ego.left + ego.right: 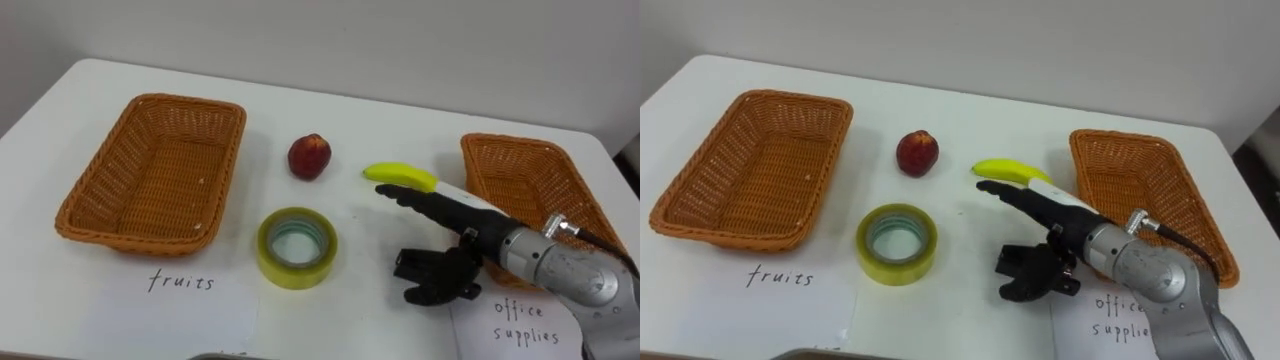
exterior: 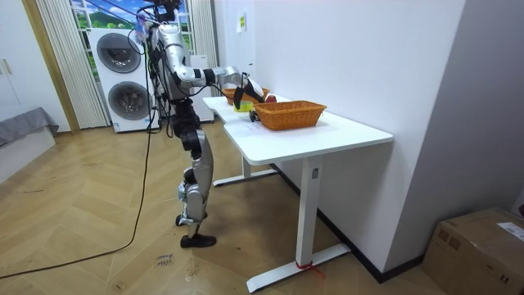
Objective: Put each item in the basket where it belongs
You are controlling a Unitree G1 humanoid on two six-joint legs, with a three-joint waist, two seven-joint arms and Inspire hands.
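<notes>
- White table (image 1: pixel 400 95) — fruits basket (image 1: pixel 90 218) at my left, office-supplies basket (image 1: pixel 482 150) at my right, both empty.
- Right hand (image 1: pixel 462 240): fingers straight, thumb apart below, holding nothing.
- Tape roll (image 1: pixel 296 272) lies between the baskets.
- Banana (image 1: pixel 400 176) lies just beyond the fingertips, long axis across the table — I'd take it with this hand.

A red round fruit (image 1: pixel 309 156) and yellow banana (image 1: pixel 400 176) are being flanked by an orange wicker basket (image 1: pixel 150 170) at the left edge of the white table (image 1: pixel 350 90) and a second basket (image 1: pixel 525 180) at the right, a yellow tape roll (image 1: pixel 295 275) before them.
</notes>
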